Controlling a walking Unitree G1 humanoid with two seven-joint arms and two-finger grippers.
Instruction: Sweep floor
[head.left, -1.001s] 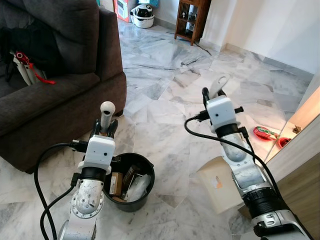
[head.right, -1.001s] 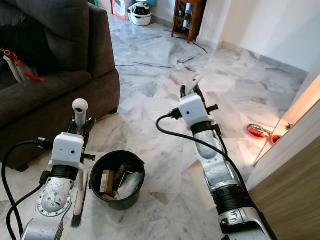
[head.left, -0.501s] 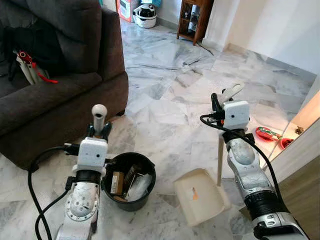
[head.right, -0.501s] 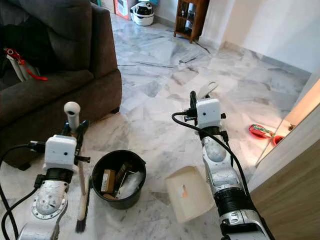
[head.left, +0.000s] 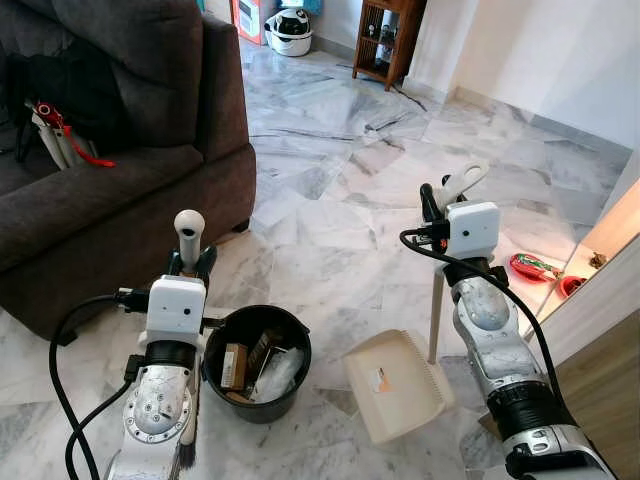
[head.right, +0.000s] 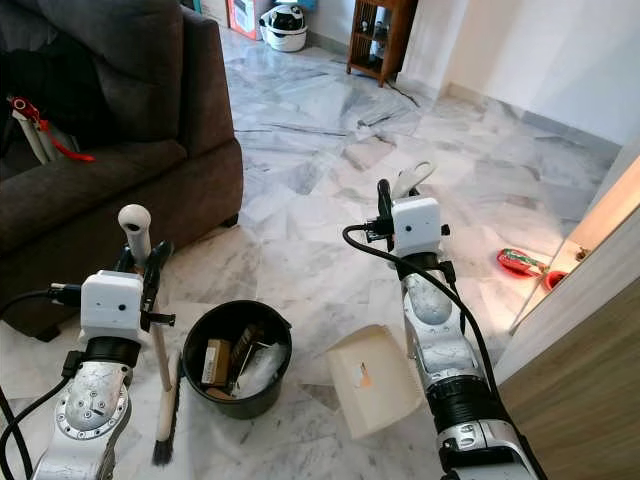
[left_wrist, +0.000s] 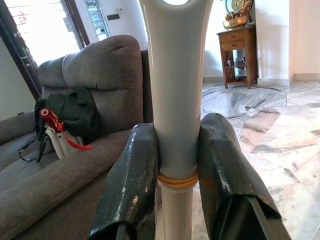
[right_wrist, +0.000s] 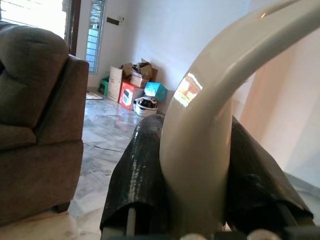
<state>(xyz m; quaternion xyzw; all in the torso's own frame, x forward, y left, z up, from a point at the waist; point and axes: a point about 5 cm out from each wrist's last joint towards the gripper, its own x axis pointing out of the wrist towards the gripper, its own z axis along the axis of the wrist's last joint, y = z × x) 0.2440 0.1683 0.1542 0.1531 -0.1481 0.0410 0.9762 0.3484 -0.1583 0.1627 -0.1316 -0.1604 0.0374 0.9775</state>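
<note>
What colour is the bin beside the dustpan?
Black; the bin shows best in the left eye view.

I see a bright, daylit room in both eye views, sharp throughout, with soft sheen on the marble floor (head.left: 330, 200) and a warm overexposed strip along the wall edge (head.left: 610, 225) on my right. The dark sofa (head.left: 110, 190) swallows detail in its shaded cushions. In the left wrist view the window (left_wrist: 35, 30) behind the sofa blows out white, and in the right wrist view the close dustpan handle (right_wrist: 210, 125) is soft and carries a small glare spot.
</note>
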